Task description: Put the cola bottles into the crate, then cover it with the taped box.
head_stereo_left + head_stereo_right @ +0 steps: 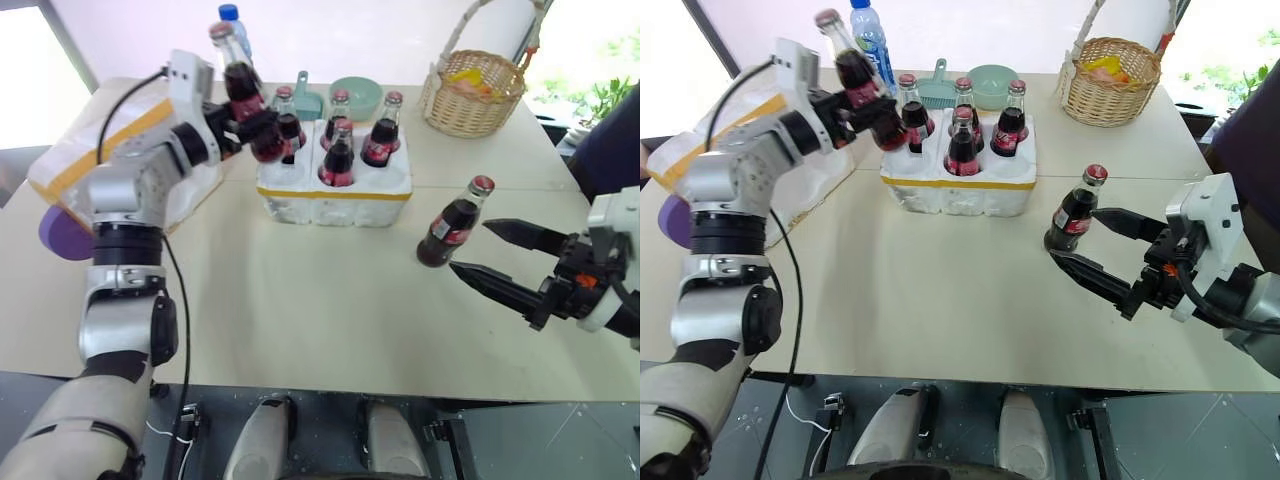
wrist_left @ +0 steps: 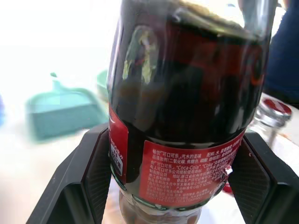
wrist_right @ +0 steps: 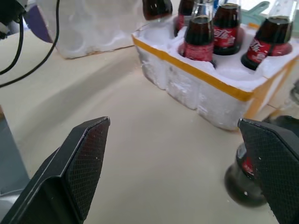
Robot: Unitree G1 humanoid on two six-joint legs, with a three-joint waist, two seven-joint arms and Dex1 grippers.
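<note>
The left gripper [image 1: 262, 128] clamps a dark glass cola bottle [image 1: 240, 85] above the near-left hole of the low white yellow-banded styrofoam crate [image 1: 335, 200]. Toward the table's [image 1: 300, 300] right edge, another cola bottle [image 1: 455, 222] stands just beyond the wide-spread fingers of the right gripper [image 1: 468, 250].

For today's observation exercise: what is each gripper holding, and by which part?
Left gripper clamps a cola bottle at its labelled lower body. Right gripper is open, holding nothing.
</note>
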